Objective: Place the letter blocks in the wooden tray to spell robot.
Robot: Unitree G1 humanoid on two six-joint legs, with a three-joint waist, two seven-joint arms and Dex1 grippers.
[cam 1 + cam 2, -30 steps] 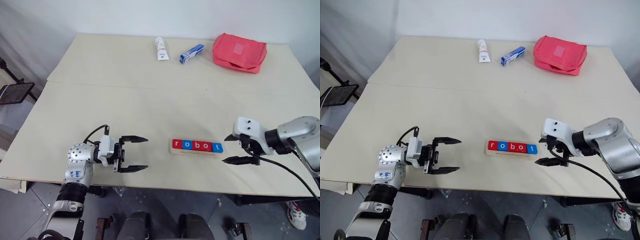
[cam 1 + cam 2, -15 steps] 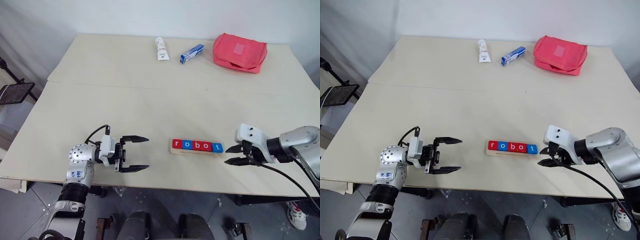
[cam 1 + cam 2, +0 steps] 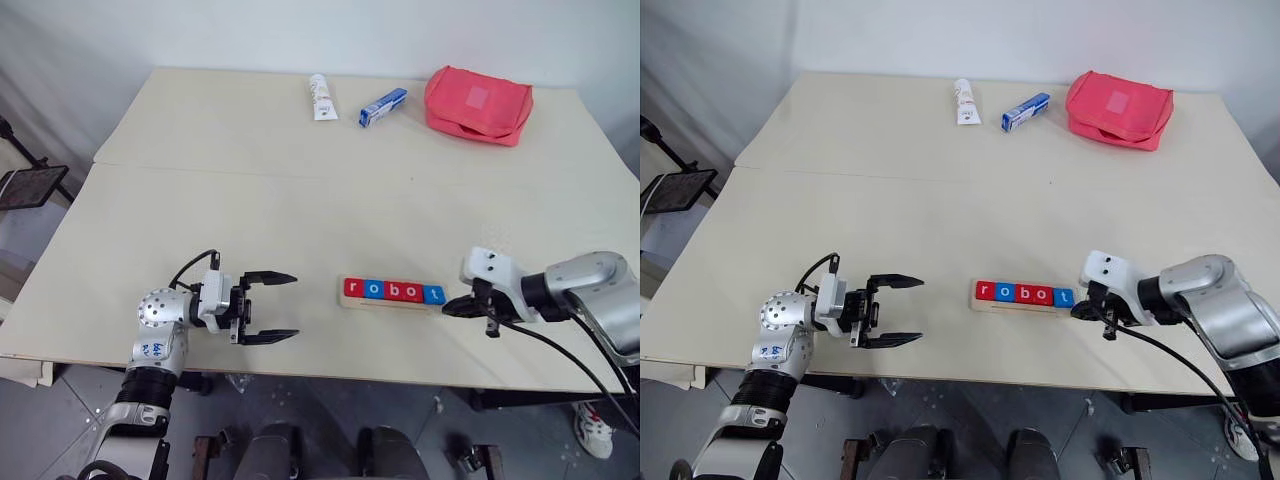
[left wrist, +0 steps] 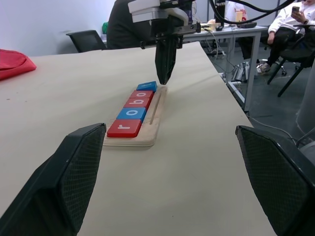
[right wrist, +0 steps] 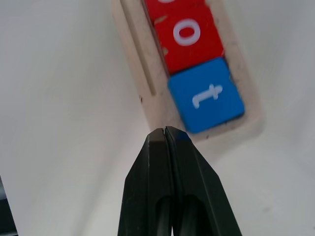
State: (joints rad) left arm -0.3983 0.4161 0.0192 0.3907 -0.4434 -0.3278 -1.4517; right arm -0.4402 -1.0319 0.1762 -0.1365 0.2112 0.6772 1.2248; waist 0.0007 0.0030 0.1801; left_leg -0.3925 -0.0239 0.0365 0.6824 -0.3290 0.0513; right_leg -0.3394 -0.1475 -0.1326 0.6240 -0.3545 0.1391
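Observation:
Five letter blocks [image 3: 393, 291] lie in a row in the wooden tray [image 3: 390, 304] near the table's front edge and read r, o, b, o, t in red and blue. My right gripper [image 3: 452, 308] is shut with nothing in it, its tips pointing down at the tray's right end, just beside the blue t block [image 5: 206, 96]. In the left wrist view the right gripper [image 4: 164, 77] hangs over the far end of the tray [image 4: 146, 138]. My left gripper [image 3: 294, 305] is open and empty, level, to the left of the tray and pointing towards it.
A white tube [image 3: 321, 97], a blue-and-white box [image 3: 384, 107] and a red pouch [image 3: 478, 104] lie along the table's far edge. The table's front edge runs just below the tray. Seated people and chairs show beyond the table in the left wrist view.
My right gripper has gone from wide open to shut, and its tips have come in to the right end of the tray. The left arm and the blocks have not moved.

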